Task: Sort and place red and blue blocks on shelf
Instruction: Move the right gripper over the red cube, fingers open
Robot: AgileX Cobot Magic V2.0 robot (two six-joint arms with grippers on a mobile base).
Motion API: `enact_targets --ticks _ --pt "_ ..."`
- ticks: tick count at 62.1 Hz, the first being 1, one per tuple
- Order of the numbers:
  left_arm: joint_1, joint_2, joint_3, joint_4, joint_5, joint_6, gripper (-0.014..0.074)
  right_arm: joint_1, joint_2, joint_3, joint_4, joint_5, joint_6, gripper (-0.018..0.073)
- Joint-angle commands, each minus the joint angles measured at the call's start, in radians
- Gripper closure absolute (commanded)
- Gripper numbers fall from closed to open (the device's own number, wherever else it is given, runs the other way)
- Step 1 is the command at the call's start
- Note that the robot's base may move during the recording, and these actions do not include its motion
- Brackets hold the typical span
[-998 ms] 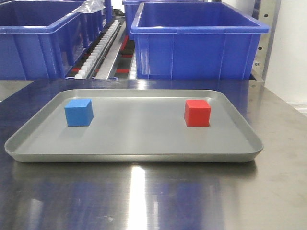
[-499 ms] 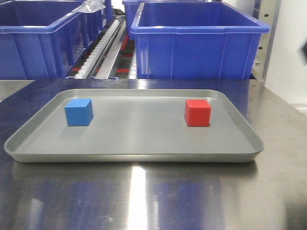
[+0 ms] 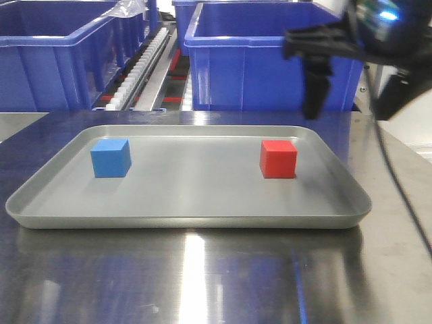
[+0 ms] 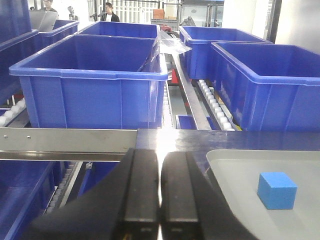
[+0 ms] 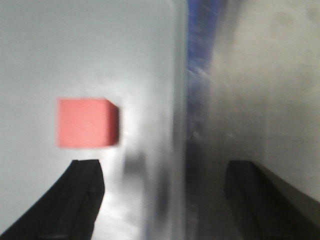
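Grey tray (image 3: 202,220), red block (image 3: 278,158) left of right tool (image 5: 162,170)

A shallow grey tray (image 3: 189,220) with rounded corners lies flat on the shiny steel tabletop (image 3: 202,283), whose surface mirrors a bright streak of light and blue tints. Behind the tabletop stand large dark-blue plastic bins, the right bin (image 3: 270,67) and the left bin (image 3: 47,67) set apart by a gap. Crumpled clear plastic film (image 3: 128,8) shows at the left bin's far corner. In the left wrist view, a dark-haired person (image 4: 108,11) stands far in the background.
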Motion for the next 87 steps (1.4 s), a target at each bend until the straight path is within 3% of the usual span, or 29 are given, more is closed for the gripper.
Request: enact_targets --ticks 1,24,87 --pt "-0.001 -0.021 0.044 -0.006 -0.079 0.001 0.0471 0.002 0.015 -0.105 0.030 0.027 0.000 -0.0049" --pt "-0.001 -0.021 0.044 -0.006 -0.079 0.001 0.0471 0.030 0.170 -0.311 0.069 0.129 -0.089 -0.0049" --pt "-0.001 -0.021 0.044 -0.006 -0.079 0.001 0.0471 0.039 0.289 -0.313 0.139 0.111 -0.177 -0.0049"
